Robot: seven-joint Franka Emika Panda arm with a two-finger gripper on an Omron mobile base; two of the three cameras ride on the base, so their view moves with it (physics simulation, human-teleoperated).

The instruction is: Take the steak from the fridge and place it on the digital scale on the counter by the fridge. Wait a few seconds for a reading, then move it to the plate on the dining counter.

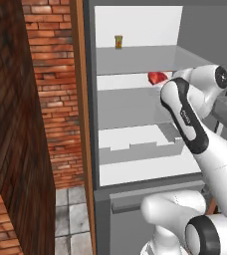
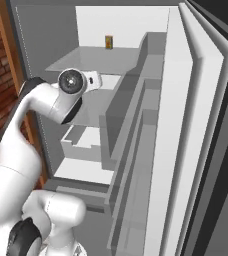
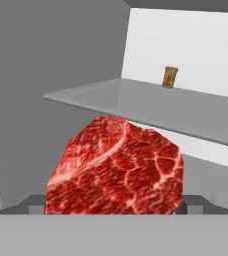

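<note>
The fridge stands open, with white inner walls and grey shelves. The steak, a red marbled slab, is held up in my gripper, just under the upper shelf. In the hand view the steak looms close, between the two dark fingertips of my gripper. One finger stands at each side of the meat, and the gripper is closed on it. My arm reaches into the fridge at that height, and its wrist hides the hand in the left base view. The digital scale, the plate and the dining counter are out of view.
A small yellow-orange jar stands at the back of the upper shelf, which hangs just over the steak. The open fridge door with its bins lies to the right. A brick wall and wooden frame are to the left.
</note>
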